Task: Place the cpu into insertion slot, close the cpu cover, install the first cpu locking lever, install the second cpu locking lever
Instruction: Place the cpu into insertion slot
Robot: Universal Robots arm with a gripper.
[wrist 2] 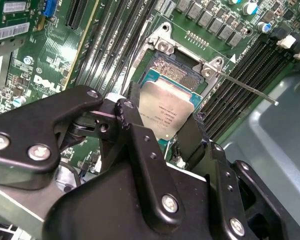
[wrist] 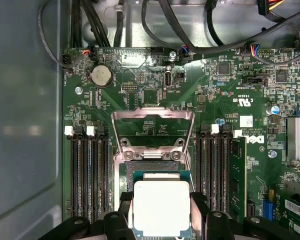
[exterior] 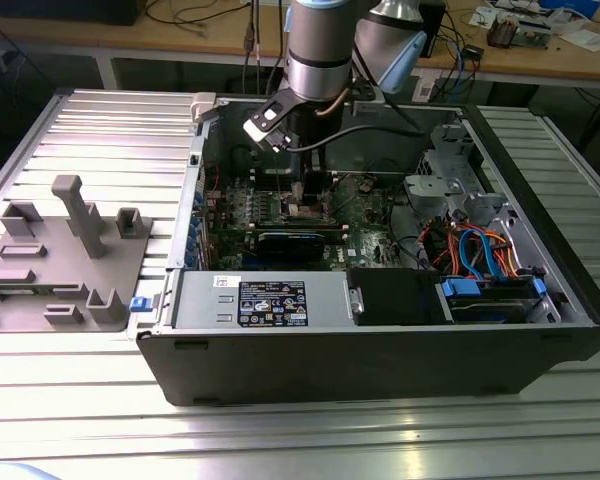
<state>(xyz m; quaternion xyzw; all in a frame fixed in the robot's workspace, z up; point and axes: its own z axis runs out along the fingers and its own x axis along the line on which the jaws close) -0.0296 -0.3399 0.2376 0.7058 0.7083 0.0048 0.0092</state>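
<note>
I've got the claw [exterior: 297, 192] down inside the open computer case [exterior: 380, 350], which sits on the ribbed metal counter [exterior: 80, 130]. A grey fixture tray [exterior: 65, 250] lies on the exterior view's left, right beside the case.

In both wrist views the claw [wrist 2: 162, 122] [wrist: 161, 200] is clenched on the cpu [wrist 2: 167, 107] [wrist: 161, 212], one black finger [wrist 2: 135, 112] on each side of it, silvery top facing up. The cpu hangs over the insertion slot [wrist 2: 172, 67] [wrist: 157, 167] on the green motherboard [wrist: 140, 90]. In the second wrist view it looks slightly tilted, and part of the slot's dark centre shows uncovered beyond its far edge. Whether the chip touches the slot, I can't tell.

The cpu cover [wrist: 152, 112] is flipped open, standing back on the far side of the slot. A thin locking lever [wrist 2: 250, 90] sticks out free beside the slot. Long memory slots [wrist: 87, 175] flank the socket on both sides.
</note>
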